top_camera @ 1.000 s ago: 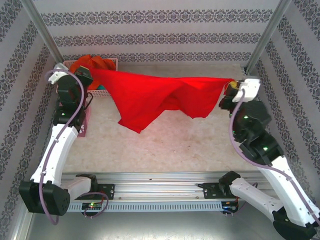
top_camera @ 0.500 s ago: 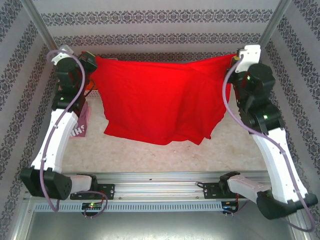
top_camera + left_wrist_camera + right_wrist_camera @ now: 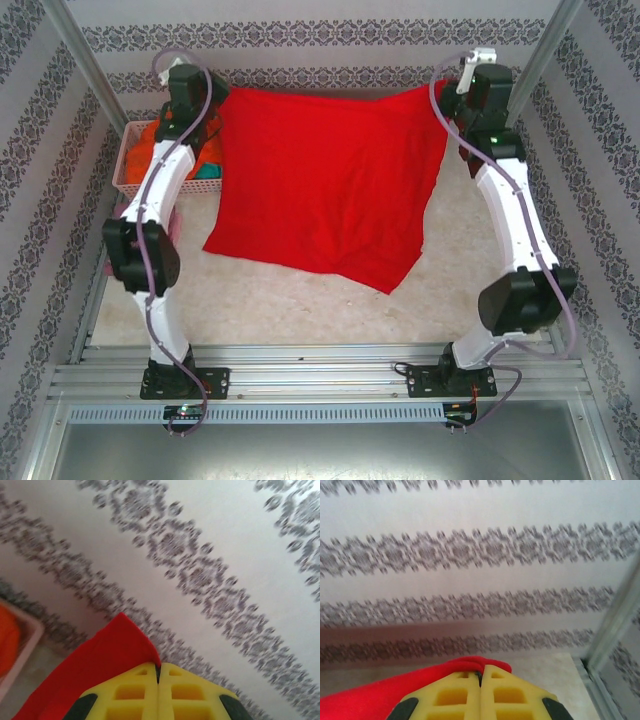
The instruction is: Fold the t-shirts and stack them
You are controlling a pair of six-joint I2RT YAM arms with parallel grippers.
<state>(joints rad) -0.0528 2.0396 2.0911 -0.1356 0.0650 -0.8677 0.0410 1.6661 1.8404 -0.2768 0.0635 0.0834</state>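
- Both arms have reached forward to the far wall since a second ago, and the cloth they carry, then sagging in folds over mid-table, now hangs spread wide.
- Left gripper (image 3: 158, 667): its yellow lattice fingers (image 3: 130, 692) are pressed together with a corner of the plain bright red cloth t-shirt (image 3: 320, 180) pinched between them. A red point of fabric stands up just past the tips.
- Right gripper (image 3: 481, 672): its yellow fingers are likewise closed tight on the opposite corner of the shirt, with a small red fold bulging just past the tips.
- The shirt's top edge runs between the two grippers along the far wall, dipping slightly in the middle.
- From there the red sheet slopes toward the near side. Its lower edge lies on the pale speckled table (image 3: 300, 310), and the lower right corner reaches nearest to the arm bases.
- Just left of the shirt, partly under the left arm, sits a pink plastic lattice basket (image 3: 128, 165). It holds a crumpled orange t-shirt (image 3: 160, 140) and a teal t-shirt (image 3: 205, 172).
- Behind the grippers stands white wallpaper with grey ornamental bands (image 3: 320, 40).
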